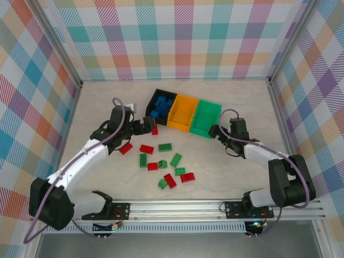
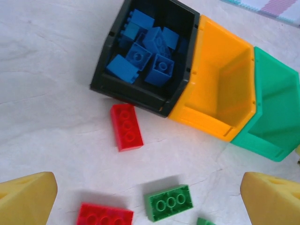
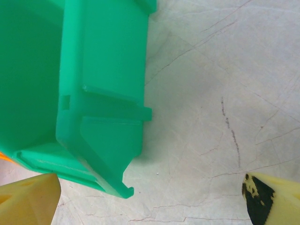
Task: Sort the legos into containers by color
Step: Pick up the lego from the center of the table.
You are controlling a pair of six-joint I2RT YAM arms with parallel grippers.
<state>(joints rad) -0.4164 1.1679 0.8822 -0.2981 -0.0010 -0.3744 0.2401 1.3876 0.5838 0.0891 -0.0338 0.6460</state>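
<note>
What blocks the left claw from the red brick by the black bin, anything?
Probably nothing, yes: the open left claw hovers near the red brick, lying flat beside the black bin.

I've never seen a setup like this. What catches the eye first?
The black bin at the left end of the row, heaped with blue bricks, stands beside an empty orange bin and a green bin. Red bricks and green bricks lie scattered on the pale table in front of them.
</note>
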